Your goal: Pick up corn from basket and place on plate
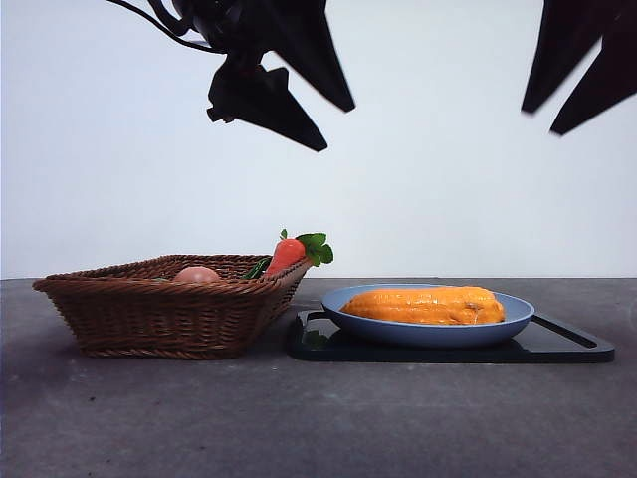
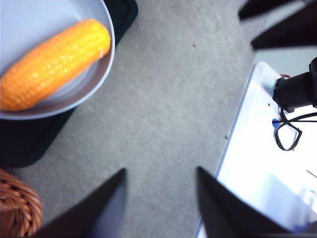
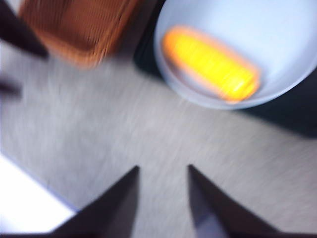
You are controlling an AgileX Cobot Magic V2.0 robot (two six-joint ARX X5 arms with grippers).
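Note:
The corn [image 1: 426, 305] lies lengthwise in the light-blue plate [image 1: 498, 329], with nothing touching it. It also shows in the left wrist view as the corn [image 2: 52, 62] on the plate [image 2: 94, 82], and blurred in the right wrist view as the corn [image 3: 210, 62]. The wicker basket [image 1: 164, 309] stands left of the plate. My left gripper [image 2: 161, 169] is open and empty over bare table. My right gripper [image 3: 163, 167] is open and empty too, off to the side of the plate [image 3: 198, 96]. In the front view both hang high as dark shapes, and I cannot match them to arms.
A red-orange carrot [image 1: 287, 254] with green leaves leans on the basket's right rim, and a tan egg-like object [image 1: 197, 274] lies inside. A flat black tray [image 1: 567, 349] sits under the plate. A white board [image 2: 267, 163] borders the table.

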